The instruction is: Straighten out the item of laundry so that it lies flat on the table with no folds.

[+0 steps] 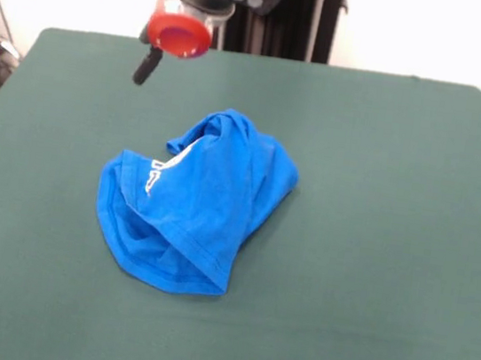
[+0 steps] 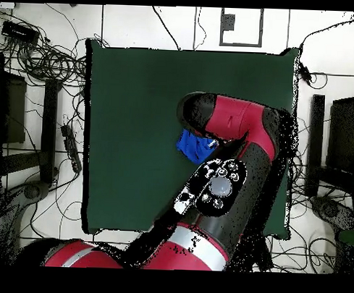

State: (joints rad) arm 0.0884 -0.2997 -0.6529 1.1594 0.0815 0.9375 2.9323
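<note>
Shirt bunched mid-table, arm moving high behind it.
T-shirt (image 1: pixel 194 205) lay crumpled on table (image 1: pixel 374 252), hem fold nearest me, print mostly buried. I'd pinch that near hem edge and drag outward. Gripper (image 1: pixel 147 67) hung above far side; couldn't tell its opening.

The front view is evenly and fairly brightly lit, seemingly from above. The table (image 1: pixel 374 252) shows as flat matte green with no glare. The shirt (image 1: pixel 192 205) casts only a thin, soft shadow along its lower and right edges, and its folds carry gentle shading. The wall behind the table is washed out to near white. The red cap on the arm (image 1: pixel 182 36) looks slightly soft. In the overhead view the arm (image 2: pixel 231 132) shows a mild sheen, perhaps from a ceiling light, and the pale floor is bright.
</note>
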